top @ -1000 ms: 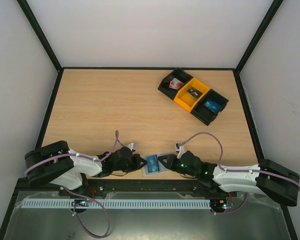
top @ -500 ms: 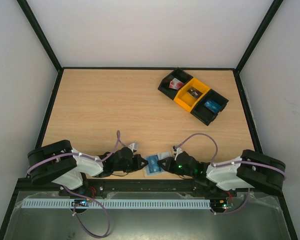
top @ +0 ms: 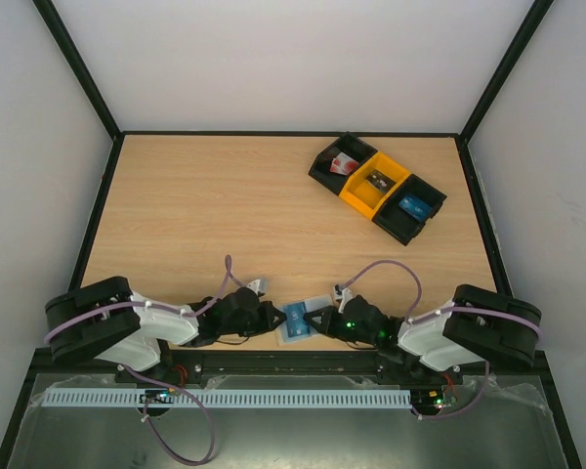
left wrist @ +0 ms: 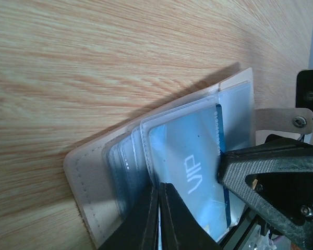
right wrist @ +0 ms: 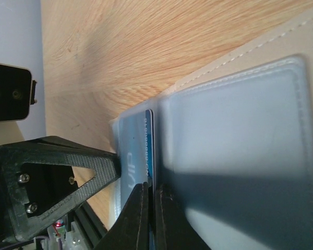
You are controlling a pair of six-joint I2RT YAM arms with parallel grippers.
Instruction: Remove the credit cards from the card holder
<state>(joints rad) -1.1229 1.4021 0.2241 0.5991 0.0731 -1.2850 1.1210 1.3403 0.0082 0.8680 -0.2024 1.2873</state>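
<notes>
The card holder lies open at the table's near edge, between my two grippers. In the left wrist view its pale translucent sleeves fan out, and a blue credit card marked "VIP" sits in one pocket. My left gripper is shut on a sleeve edge of the holder. My right gripper is shut on the card's exposed edge, beside an empty pocket. A right finger shows at the card's far side.
Three joined bins stand at the back right: a black one with a red-and-white item, a yellow one with a small dark item, and a black one holding a blue card. The table's front rail runs just in front of the holder.
The right arm has folded in, its elbow swinging left and back. The right jaws have closed onto the card's edge. The left arm has barely moved.
</notes>
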